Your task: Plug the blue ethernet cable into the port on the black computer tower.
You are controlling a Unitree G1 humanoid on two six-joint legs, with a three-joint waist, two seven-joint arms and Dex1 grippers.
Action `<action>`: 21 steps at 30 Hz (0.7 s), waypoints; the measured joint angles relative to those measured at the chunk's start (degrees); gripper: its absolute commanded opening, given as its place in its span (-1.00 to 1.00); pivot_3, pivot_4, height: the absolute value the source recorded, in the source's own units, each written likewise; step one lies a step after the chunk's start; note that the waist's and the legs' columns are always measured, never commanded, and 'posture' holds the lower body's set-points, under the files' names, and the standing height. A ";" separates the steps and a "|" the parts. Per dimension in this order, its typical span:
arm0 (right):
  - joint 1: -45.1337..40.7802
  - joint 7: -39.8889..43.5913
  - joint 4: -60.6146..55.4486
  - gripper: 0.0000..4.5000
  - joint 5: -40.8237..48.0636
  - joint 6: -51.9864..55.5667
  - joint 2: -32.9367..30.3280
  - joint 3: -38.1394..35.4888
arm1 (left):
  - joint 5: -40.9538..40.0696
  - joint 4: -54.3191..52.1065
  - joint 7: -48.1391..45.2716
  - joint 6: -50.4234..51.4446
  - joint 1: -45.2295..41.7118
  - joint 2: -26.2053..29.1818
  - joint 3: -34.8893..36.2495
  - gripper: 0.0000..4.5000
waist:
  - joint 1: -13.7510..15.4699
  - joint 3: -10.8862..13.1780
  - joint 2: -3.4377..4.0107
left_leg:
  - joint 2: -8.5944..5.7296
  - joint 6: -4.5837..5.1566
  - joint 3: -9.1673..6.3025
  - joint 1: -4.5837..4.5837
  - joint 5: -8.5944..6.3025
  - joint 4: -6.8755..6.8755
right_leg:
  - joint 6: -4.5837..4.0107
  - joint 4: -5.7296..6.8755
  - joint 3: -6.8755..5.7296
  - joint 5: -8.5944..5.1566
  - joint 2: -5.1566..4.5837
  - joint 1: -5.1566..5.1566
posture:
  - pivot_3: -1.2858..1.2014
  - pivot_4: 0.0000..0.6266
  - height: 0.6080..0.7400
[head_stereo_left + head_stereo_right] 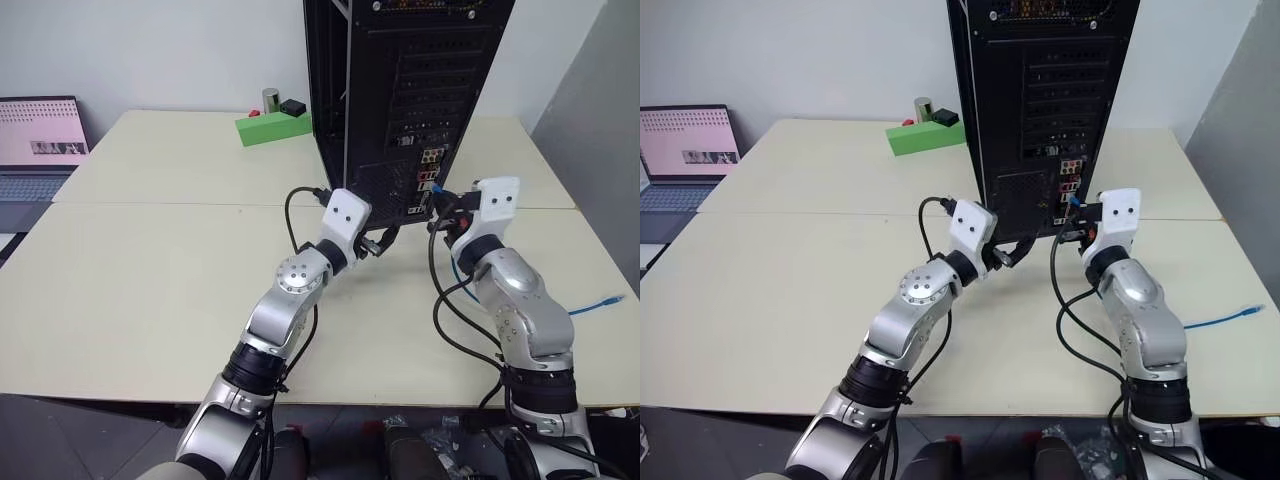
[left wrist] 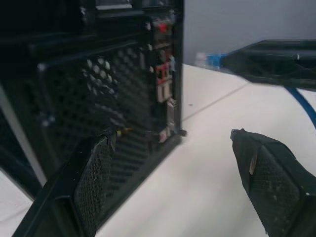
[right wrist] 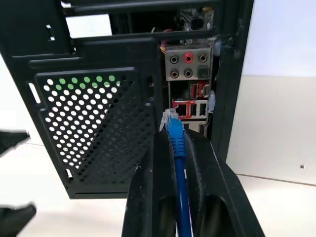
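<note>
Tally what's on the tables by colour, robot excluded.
Black: 2, the black computer tower and a small black box
Blue: 1, the blue ethernet cable
Green: 1, a green box
Grey: 1, a laptop
Red: 1, a small object
Silver: 1, a small can
Total: 7

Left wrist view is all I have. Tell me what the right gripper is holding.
Observer: The right gripper is shut on the blue cable, clear plug forward.
Operator: Say where the plug sits.
Observer: Just short of the connector panel on the tower, in line with the red-rimmed sockets; not inserted.
Operator: Report the cable's other end.
Observer: It lies loose on the table, its plug near the edge on the robot's right.
</note>
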 measured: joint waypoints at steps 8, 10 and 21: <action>-4.23 -0.54 5.51 -1.00 -1.02 -0.66 1.82 0.04 | 0.64 1.98 -0.38 0.62 -1.19 -1.51 1.50 0.76 | 0.00 0.00 0.00 | 0.00 0.00 0.00 -0.01 0.00 -0.01 | 0.00 0.00 0.00 0.00 0.00 -0.02 | 0.03 -0.52 1.00; -5.00 -0.47 7.17 -1.00 -1.07 -0.97 1.93 -0.04 | -0.34 1.99 -1.10 1.24 -1.50 -1.80 2.75 0.76 | -0.04 0.00 0.00 | 0.00 0.00 0.02 -0.01 0.00 -0.01 | 0.00 0.00 0.01 0.00 0.00 -0.02 | 0.03 -0.52 1.00; -7.58 0.34 12.06 -1.00 -1.64 -3.70 1.93 -0.18 | -0.33 1.77 -3.04 1.98 -1.53 -2.93 3.16 0.76 | -0.04 0.00 0.00 | 0.00 0.00 0.02 -0.01 0.00 -0.01 | 0.00 0.00 0.01 0.00 0.00 -0.02 | 0.03 -0.52 1.00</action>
